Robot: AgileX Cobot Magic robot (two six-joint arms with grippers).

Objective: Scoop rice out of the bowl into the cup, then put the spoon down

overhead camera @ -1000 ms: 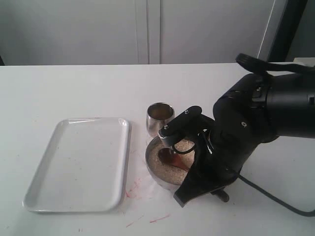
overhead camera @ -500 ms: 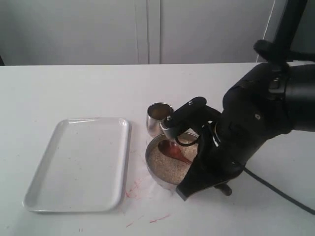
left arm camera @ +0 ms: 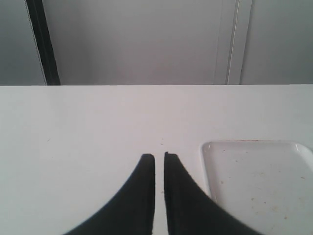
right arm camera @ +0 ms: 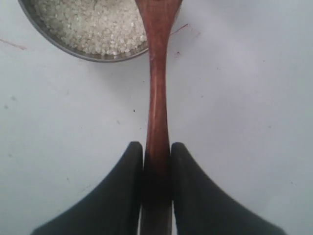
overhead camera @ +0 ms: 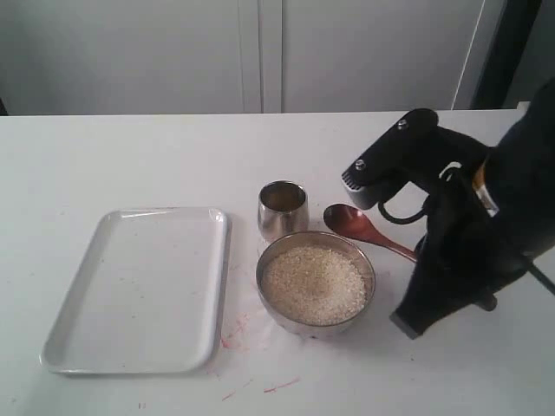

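Observation:
The steel bowl (overhead camera: pixel 288 326) stands at mid-table, filled with pale rice (overhead camera: pixel 314 284). Just behind it to the left is the small steel cup (overhead camera: pixel 283 209); what it holds I cannot tell. My right gripper (right arm camera: pixel 156 147) is shut on the handle of the reddish-brown wooden spoon (right arm camera: pixel 157 93). The spoon (overhead camera: pixel 349 222) has its oval scoop right of the cup, behind the bowl's rim, and the scoop looks bare. In the right wrist view the bowl (right arm camera: pixel 73 50) and rice (right arm camera: pixel 93 22) lie beside the scoop end. My left gripper (left arm camera: pixel 159 155) is shut on nothing over bare table.
A white rectangular tray (overhead camera: pixel 139 286) lies left of the bowl; its corner (left arm camera: pixel 259 186) shows beside my left gripper. Red scribbles mark the table in front of the bowl. My bulky black right arm (overhead camera: pixel 468 234) fills the space right of the bowl.
The right arm has lifted the spoon out of the rice and swung back to the right. The scoop now sits behind the bowl beside the cup.

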